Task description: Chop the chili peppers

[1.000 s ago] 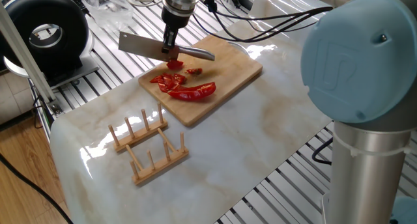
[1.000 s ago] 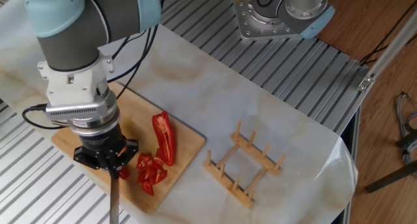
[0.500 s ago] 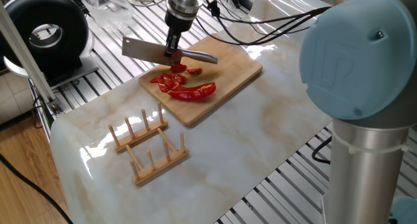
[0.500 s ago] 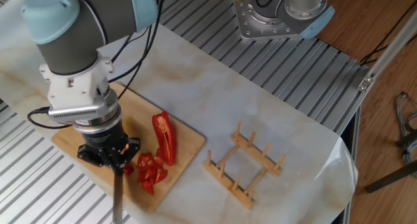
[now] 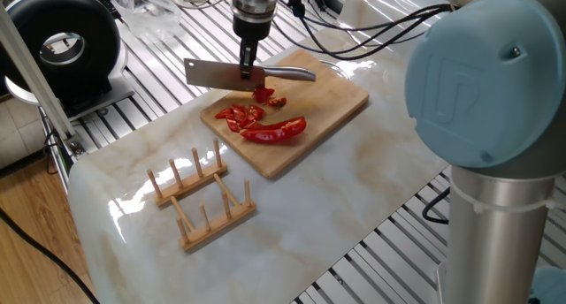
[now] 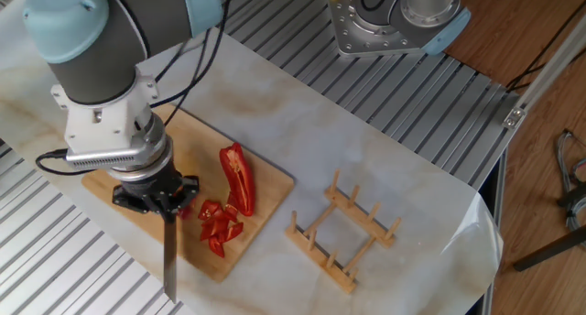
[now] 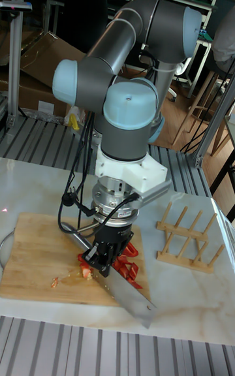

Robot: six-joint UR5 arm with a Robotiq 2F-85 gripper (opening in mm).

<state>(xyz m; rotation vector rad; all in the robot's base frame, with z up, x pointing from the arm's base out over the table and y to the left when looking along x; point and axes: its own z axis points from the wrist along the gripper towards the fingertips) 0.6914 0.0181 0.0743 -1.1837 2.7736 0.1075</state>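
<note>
Fingers: the black two-finger gripper (image 5: pixel 248 64) points straight down, and its fingers (image 6: pixel 161 203) are pinched tight on the top of the broad steel cleaver's blade, just in front of the handle.
Cleaver: blade flat-sided and level, edge down; in the tall fixed view it (image 7: pixel 124 292) runs out from under the fingers toward the near edge of the board. Whether the edge touches the wood, I cannot tell.
Chili peppers: the glossy red chili peppers (image 5: pixel 263 124) lie on the board just beside and below the fingers. One long curved half (image 6: pixel 238 173) sits whole on the far side of the fingers; a cluster of cut red pieces (image 6: pixel 218 227) lies between it and the blade. A couple of loose red bits (image 5: pixel 277 101) sit right at the fingers, by the handle.
Board: the rectangular light wooden cutting board (image 5: pixel 334 90) lies flat on the pale marbled counter (image 5: pixel 354 180), directly under the fingers.
Rack: the small wooden peg rack (image 5: pixel 200 196) stands on the counter well apart from the fingers, beyond the board's edge.
Arm: the grey and light-blue robot arm (image 7: pixel 130 108) rises straight above the fingers.
</note>
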